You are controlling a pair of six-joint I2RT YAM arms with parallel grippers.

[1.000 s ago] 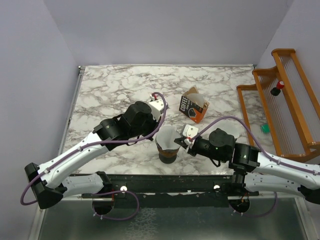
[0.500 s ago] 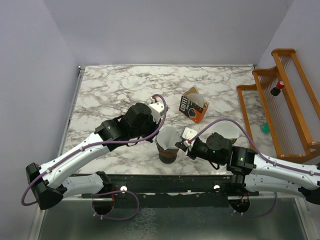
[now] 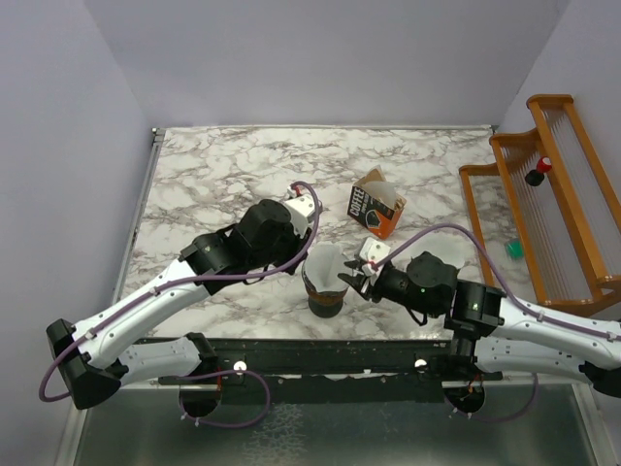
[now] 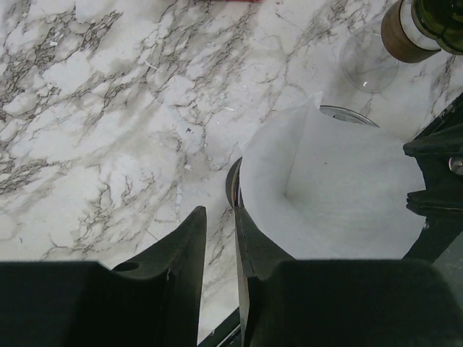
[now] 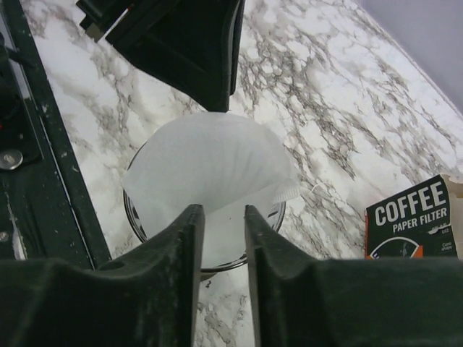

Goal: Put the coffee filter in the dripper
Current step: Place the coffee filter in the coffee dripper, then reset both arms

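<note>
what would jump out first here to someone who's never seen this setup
A white paper filter stands in a dark dripper near the front edge of the table, with the left claw and right claw at its rim from opposite sides. Behind it lies a brown-and-orange coffee carton, and a wooden rack stands at the right.

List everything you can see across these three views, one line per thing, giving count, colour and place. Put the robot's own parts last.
coffee filter: 1, white, sitting in the dripper's mouth
dripper: 1, dark brown, front centre of the table
COFFEE carton: 1, brown and orange, behind the dripper
glass item: 1, clear with a brown band, on the table, partly cut off
table: 1, white marble, grey veins
rack: 1, wooden, right of the table
red-and-black item: 1, on the rack
green item: 1, on the rack
left gripper: 1, black, jaws slightly apart by the filter's rim
right gripper: 1, black, jaws apart at the filter's rim
</note>
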